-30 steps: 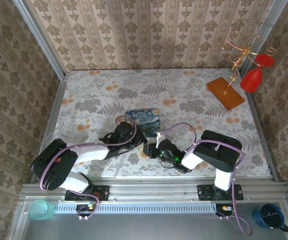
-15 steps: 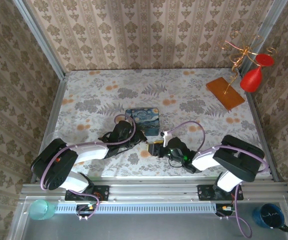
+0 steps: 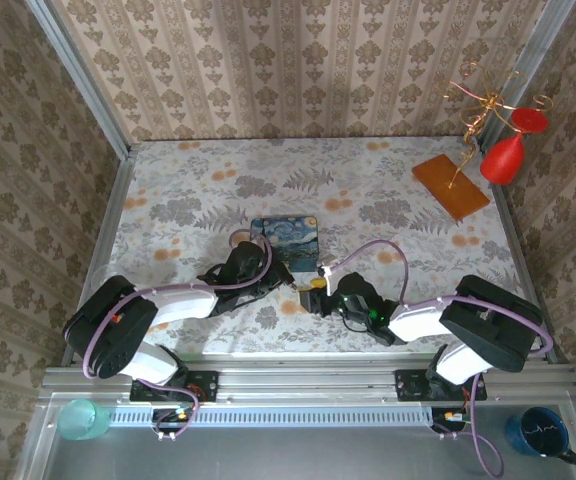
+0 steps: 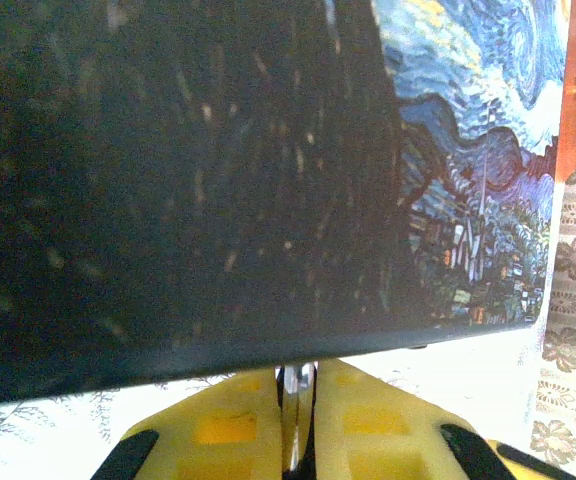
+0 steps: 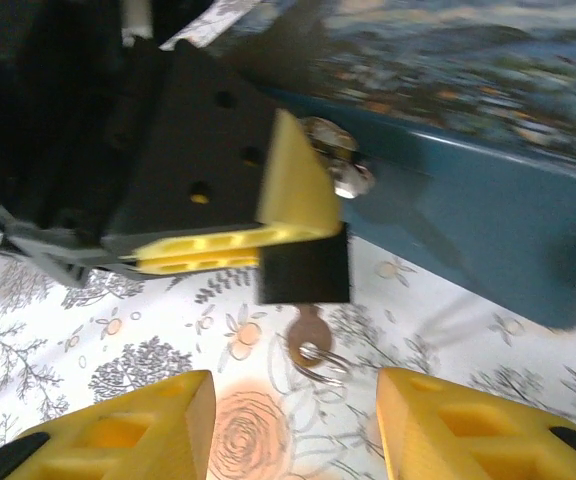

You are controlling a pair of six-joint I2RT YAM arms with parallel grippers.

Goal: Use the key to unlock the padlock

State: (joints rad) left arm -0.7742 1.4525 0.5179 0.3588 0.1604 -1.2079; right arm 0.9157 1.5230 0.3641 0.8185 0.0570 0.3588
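Just beyond the right gripper (image 5: 293, 392), a tiny black squarish padlock (image 5: 304, 268) sat pinched in the left gripper (image 4: 296, 425).
The right gripper's yellow fingers (image 5: 138, 425) stood wide apart, touching nothing. The left gripper's yellow fingers (image 4: 228, 430) were pressed together on a thin silvery piece at the padlock's top. A small metal key (image 5: 306, 328) with a wire ring stuck out of the padlock's underside, pointing toward the right gripper. Close behind the padlock lay a blue starry-painting box (image 5: 468, 215) with a silvery latch (image 5: 340, 170), on a floral-printed tablecloth (image 5: 78, 330).
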